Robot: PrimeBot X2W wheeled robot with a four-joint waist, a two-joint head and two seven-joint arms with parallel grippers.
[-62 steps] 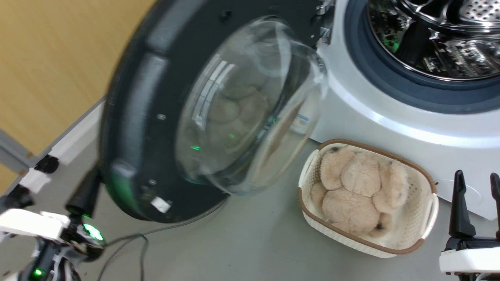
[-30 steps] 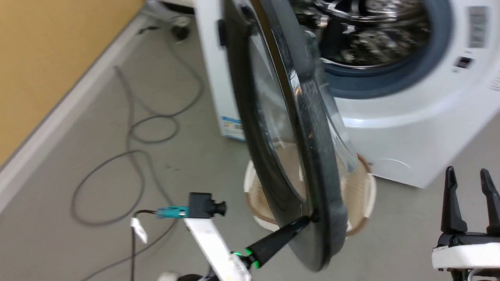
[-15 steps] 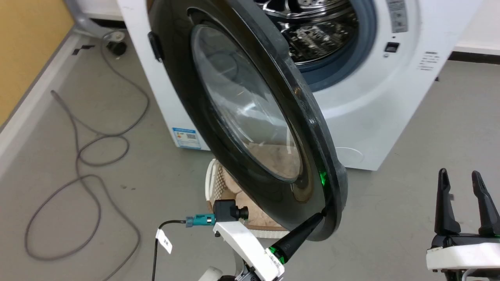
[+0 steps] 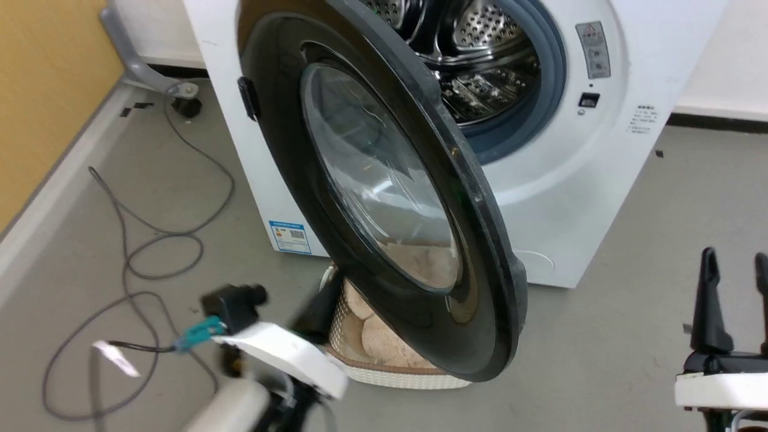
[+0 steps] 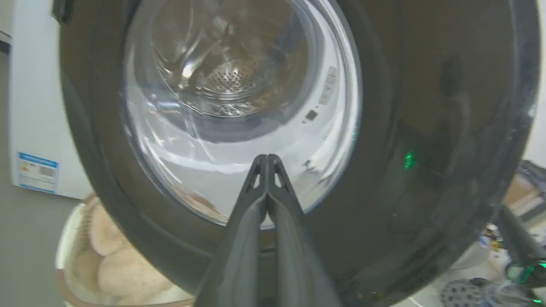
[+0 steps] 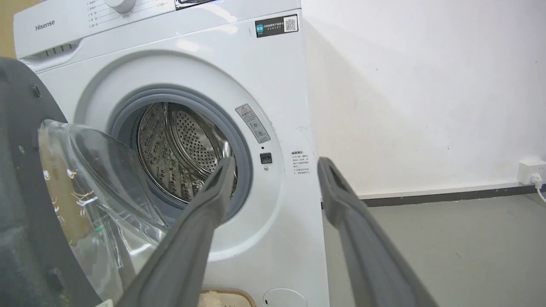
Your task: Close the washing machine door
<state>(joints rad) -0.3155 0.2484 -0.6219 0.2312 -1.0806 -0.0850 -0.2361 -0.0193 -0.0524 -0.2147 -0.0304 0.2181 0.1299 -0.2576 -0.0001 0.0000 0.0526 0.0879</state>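
As the door (image 4: pixel 378 192) stands ajar, left hand (image 5: pixel 267 160), clenched empty, faces its glass, drawing back; right hand (image 4: pixel 736 258) released, aside.

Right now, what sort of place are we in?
Probably a laundry corner or test room: a Hisense front-loading washing machine, a basket of beige fluffy items before it, cables on bare grey floor.

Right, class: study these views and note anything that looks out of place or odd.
The white basket of beige fluffy items sits on the floor under the half-open washing machine door, close before the washing machine; it may crowd the door's swing.
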